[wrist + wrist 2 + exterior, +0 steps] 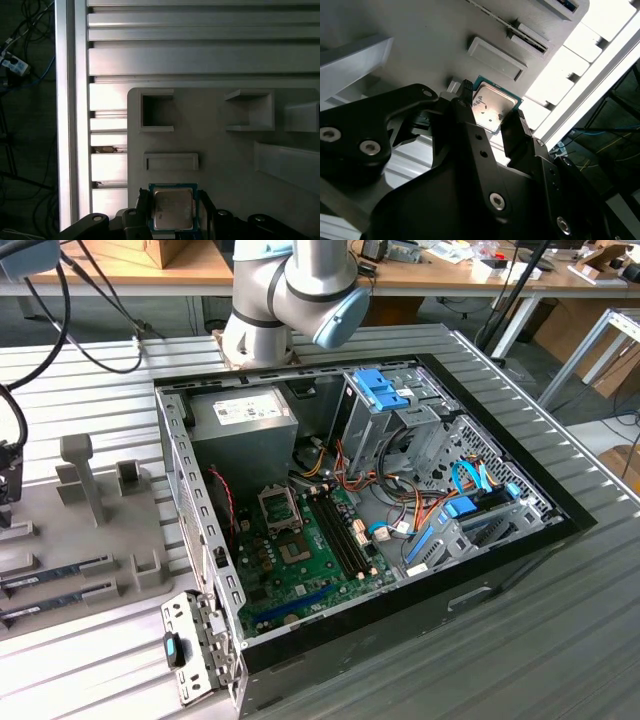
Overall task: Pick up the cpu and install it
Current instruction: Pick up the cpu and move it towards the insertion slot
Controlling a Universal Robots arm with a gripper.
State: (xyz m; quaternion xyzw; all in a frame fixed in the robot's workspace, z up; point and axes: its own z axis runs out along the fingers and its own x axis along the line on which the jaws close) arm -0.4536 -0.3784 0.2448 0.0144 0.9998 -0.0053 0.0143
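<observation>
Squarely, the tool (491, 106) holds the cpu (172, 207) above the grey tray (225, 165), so keep pressure even on opposite edges, chip level

Round the cpu (172, 210) held above the grey fixture tray (230, 170), 1 low raised block (170, 161) stands just beside it. A square pocket (156, 110) and an open-sided bracket (250, 110) sit beyond that, by the tray's edge, and 1 long ridge (287, 165) rises off to one side. The tray surface between them is bare. The computer case (430, 610) is open on top. Its CPU socket (280, 507) is hemmed in by the power supply (245, 425), memory slots (340, 532) and loose cables (400, 515), but clear from above.
</observation>
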